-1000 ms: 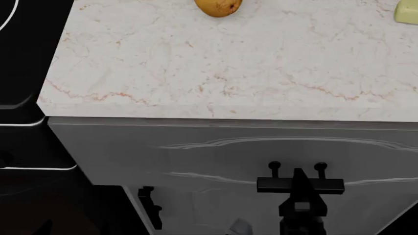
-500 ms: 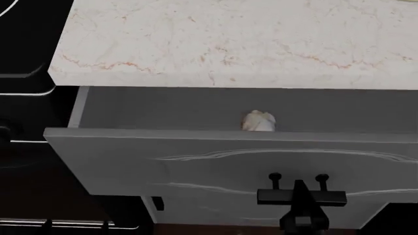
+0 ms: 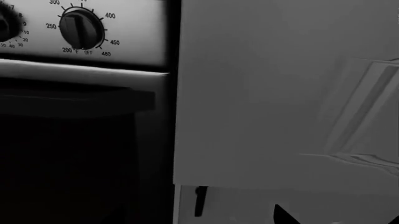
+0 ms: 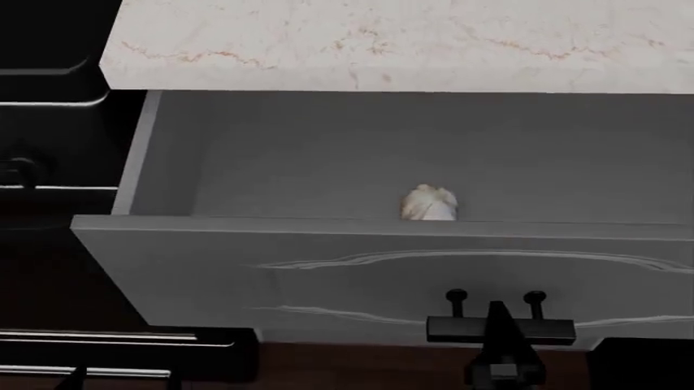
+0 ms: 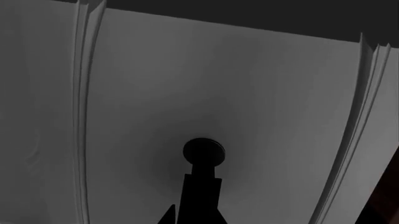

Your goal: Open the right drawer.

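The drawer [image 4: 325, 276] stands well out — right gripper [image 4: 500, 325] pinching its handle [image 4: 499, 328] — next, probably just release.

I see the right drawer [image 4: 358, 268] in light grey, its bar handle [image 4: 499, 328] black like my right gripper [image 4: 498, 357]. The countertop [image 4: 412, 41] is cream marble, veined orange; the stove [image 4: 49, 122] black.
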Controlling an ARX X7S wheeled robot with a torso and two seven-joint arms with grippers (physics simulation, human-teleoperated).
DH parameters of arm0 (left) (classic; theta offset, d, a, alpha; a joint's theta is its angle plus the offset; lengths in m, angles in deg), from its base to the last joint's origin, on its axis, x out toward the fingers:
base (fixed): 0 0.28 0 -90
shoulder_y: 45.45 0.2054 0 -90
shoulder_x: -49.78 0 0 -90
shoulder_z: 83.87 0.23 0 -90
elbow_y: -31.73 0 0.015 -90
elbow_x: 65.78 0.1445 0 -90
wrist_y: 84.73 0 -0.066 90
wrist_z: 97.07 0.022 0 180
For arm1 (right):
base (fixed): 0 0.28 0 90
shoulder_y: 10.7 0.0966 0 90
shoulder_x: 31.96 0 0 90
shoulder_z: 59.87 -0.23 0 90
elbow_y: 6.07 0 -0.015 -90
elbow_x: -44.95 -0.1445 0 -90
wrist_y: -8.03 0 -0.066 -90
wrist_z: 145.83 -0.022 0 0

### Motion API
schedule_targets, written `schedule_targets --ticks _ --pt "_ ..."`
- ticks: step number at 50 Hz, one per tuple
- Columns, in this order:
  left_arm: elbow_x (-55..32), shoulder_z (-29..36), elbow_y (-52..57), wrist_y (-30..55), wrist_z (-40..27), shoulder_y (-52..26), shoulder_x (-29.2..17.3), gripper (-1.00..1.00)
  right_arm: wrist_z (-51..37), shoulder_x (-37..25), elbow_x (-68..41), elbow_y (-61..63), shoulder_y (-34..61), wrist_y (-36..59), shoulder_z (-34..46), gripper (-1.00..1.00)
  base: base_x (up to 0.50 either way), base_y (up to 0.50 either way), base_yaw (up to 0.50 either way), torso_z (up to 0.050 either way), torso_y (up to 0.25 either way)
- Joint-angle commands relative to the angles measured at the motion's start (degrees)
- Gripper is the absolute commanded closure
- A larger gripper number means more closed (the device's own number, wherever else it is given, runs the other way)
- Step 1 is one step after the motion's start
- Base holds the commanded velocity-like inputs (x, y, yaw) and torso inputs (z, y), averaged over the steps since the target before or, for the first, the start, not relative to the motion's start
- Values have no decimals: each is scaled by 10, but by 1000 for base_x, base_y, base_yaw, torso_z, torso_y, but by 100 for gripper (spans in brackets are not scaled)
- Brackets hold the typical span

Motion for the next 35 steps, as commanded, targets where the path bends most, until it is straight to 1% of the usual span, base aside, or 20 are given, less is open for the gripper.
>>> schedule_targets --ticks 1,35 --pt "-1 2 -2 -1 -1 -1 -1 -100 -9 3 45 10 -1 5 13 100 -191 0 0 0 0" --pt "-5 6 -1 -4 -6 -1 -5 -100 -11 2 46 10 -4 6 12 100 -188 0 0 0 0"
